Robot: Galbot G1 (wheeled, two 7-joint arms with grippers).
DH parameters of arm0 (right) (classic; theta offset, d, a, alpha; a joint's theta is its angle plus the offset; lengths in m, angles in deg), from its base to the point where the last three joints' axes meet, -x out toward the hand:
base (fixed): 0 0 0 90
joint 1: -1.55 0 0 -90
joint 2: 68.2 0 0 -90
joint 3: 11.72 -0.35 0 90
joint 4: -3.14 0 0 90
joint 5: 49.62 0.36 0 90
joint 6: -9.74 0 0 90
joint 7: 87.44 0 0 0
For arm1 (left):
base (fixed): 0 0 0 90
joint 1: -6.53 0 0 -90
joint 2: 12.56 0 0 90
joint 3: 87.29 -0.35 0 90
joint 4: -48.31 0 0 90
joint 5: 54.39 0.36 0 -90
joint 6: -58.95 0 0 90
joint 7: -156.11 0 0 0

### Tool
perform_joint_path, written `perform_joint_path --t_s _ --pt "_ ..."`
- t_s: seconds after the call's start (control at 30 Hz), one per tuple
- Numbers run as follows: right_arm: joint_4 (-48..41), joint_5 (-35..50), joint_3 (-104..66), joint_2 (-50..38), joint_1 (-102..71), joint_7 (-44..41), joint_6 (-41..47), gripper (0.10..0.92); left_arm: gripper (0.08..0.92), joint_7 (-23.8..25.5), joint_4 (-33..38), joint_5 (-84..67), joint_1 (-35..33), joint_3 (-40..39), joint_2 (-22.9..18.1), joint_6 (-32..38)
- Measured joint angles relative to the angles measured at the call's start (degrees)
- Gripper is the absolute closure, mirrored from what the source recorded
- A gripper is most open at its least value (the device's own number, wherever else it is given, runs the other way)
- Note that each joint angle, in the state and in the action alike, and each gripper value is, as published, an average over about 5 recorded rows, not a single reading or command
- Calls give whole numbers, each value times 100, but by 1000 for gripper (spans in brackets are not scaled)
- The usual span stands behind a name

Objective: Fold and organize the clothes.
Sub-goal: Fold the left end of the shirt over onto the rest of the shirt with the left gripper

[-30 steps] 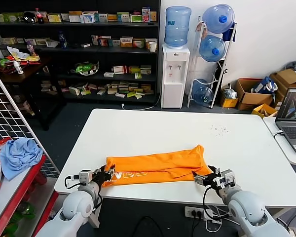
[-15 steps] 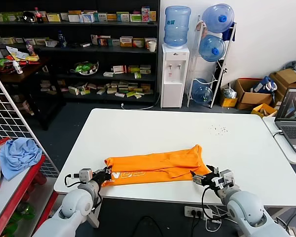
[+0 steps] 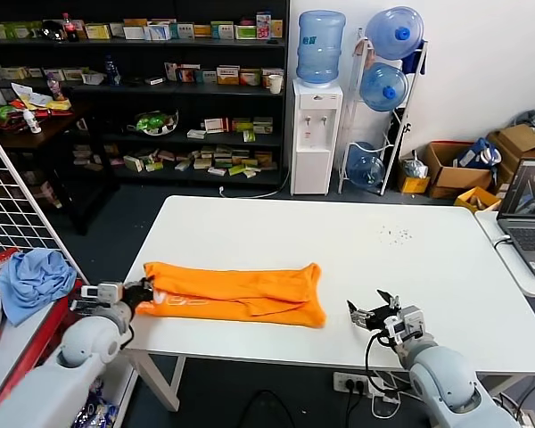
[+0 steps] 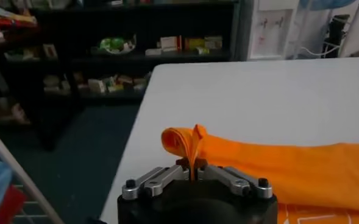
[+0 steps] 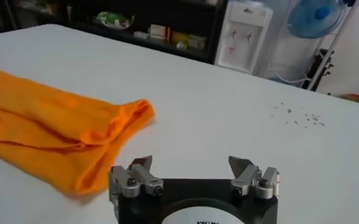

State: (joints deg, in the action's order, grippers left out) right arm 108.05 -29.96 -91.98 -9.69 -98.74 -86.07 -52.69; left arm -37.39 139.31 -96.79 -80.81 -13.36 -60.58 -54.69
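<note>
1. Pinching the bunched end of the bright orange cotton T-shirt (image 3: 234, 293) at the white worktop (image 3: 357, 254) corner: left gripper (image 3: 144, 292).
2. Spread wide, apart from shirt, near front edge: right gripper (image 3: 371, 312).

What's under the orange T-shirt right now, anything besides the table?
Only the white table shows around the bright orange cotton T-shirt. The left gripper pinches its end; the right gripper is open, apart from it. Whatever lies beneath the folds is covered.
</note>
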Motion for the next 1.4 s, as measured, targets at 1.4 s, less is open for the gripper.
perform_joint_path --t_s 1.4 --pt "-272 -2718 -982 1194 -1167 347 -2970 203 874 -1429 917 -325 506 -1987 -2265 -218"
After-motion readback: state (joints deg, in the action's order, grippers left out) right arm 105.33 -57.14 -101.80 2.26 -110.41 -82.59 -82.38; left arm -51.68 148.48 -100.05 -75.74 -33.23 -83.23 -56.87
